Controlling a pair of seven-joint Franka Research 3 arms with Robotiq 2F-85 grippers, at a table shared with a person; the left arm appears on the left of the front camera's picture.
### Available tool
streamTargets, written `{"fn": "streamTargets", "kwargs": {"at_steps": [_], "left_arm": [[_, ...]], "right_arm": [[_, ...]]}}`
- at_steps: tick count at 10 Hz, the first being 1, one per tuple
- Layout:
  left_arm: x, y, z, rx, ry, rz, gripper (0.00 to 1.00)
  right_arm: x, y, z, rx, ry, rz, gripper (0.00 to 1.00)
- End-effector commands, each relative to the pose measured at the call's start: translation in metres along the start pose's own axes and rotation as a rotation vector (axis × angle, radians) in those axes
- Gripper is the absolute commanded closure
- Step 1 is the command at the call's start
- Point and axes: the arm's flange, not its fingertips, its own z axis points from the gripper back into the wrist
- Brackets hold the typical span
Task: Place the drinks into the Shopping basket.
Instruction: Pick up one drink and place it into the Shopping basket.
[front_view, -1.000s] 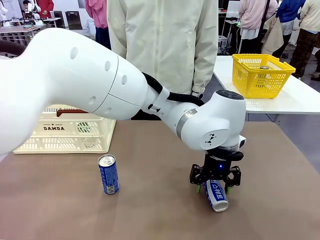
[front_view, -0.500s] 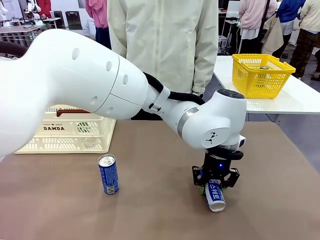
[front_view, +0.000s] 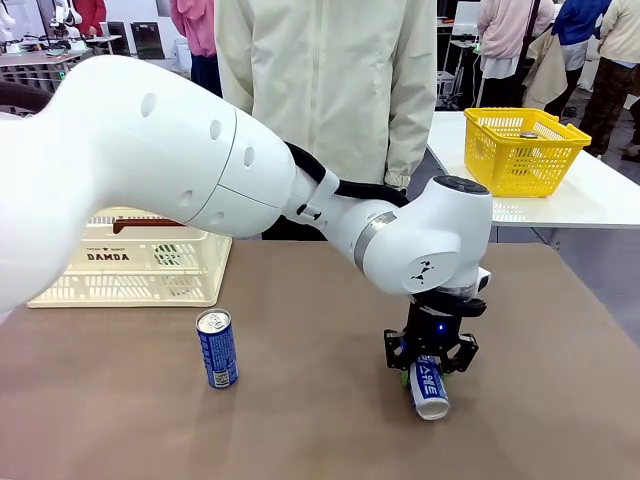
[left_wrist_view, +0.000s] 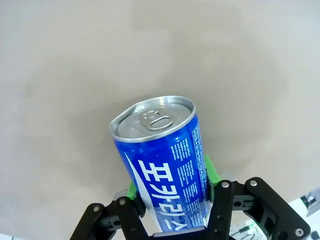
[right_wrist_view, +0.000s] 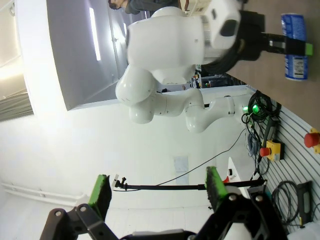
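At the far left of the table (front_view: 330, 290) sits the cream basket (front_view: 130, 262), with nothing in it that can be seen from the front. Just in front of its right corner a blue can (front_view: 217, 348) stands upright, apart from both grippers. Behind the table's middle stands a person (front_view: 325, 90). The left arm reaches across to right of centre, where the left gripper (front_view: 428, 371) points down, clamped on a second blue can (front_view: 431, 387). The green pads (left_wrist_view: 209, 172) press its sides, and its silver top faces the wrist. Whether it touches the table I cannot tell. The right gripper (right_wrist_view: 157, 192) is spread apart, holding nothing. A yellow basket (front_view: 520, 150) sits on another table at far right.
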Motion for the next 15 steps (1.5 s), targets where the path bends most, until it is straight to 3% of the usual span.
{"fn": "streamTargets", "kwargs": {"at_steps": [1,3,5,6,7,12,13,15], "left_arm": [[-0.013,0.035,0.095,-0.011,-0.076,-0.119,1.0],[-0.04,0.064,0.202,-0.04,-0.054,-0.308,1.0],[-0.075,0.073,0.249,-0.073,-0.095,-0.367,1.0],[-0.088,0.078,0.26,-0.107,-0.134,-0.361,1.0],[-0.071,0.063,0.258,-0.049,-0.104,-0.352,1.0],[-0.068,0.065,0.249,-0.049,-0.082,-0.359,1.0],[-0.033,0.086,0.267,-0.044,-0.126,-0.284,1.0],[0.044,0.181,0.31,-0.175,-0.177,-0.232,1.0]], "right_arm": [[0.001,0.007,-0.001,0.011,-0.005,-0.019,0.0],[0.001,0.007,-0.001,0.011,-0.005,-0.019,0.0],[0.001,0.007,-0.001,0.011,-0.005,-0.019,0.0],[0.001,0.007,-0.001,0.011,-0.005,-0.019,0.0],[0.001,0.007,-0.001,0.011,-0.005,-0.019,0.0],[0.001,0.007,-0.001,0.011,-0.005,-0.019,0.0],[0.001,0.007,-0.001,0.011,-0.005,-0.019,0.0],[0.001,0.007,-0.001,0.011,-0.005,-0.019,0.0]]}}
